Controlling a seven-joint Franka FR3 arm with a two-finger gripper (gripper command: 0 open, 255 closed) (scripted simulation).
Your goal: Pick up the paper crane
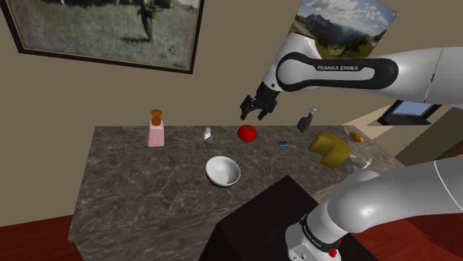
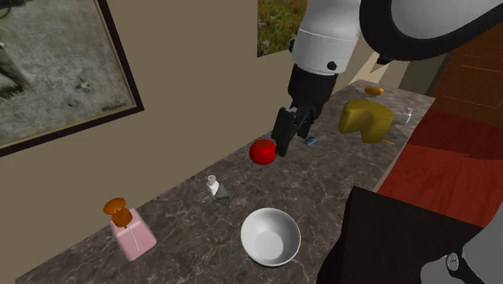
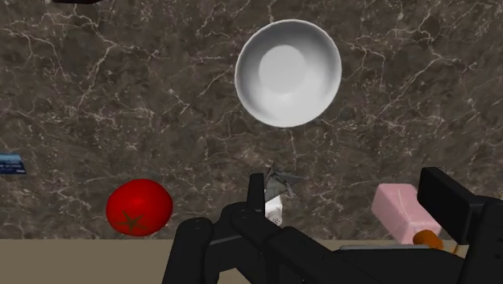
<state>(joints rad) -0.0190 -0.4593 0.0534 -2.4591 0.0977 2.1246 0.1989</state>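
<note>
Dark marble table [image 1: 133, 185]: my hand [image 1: 253, 116] hangs open, empty, clear of the paper crane [image 3: 284, 181]. Nothing done yet; descent and grasp left.

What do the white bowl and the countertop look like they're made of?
Bowl: probably glazed ceramic, though it could be plastic. It is smooth, plain white, with a soft sheen inside.
Countertop: looks like polished dark stone, marble-like. The surface is brown-grey with thin white veins running across it.

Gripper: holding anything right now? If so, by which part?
Nothing is held. The gripper hangs open above the counter; the paper crane sits on the counter, apart from it.
</note>
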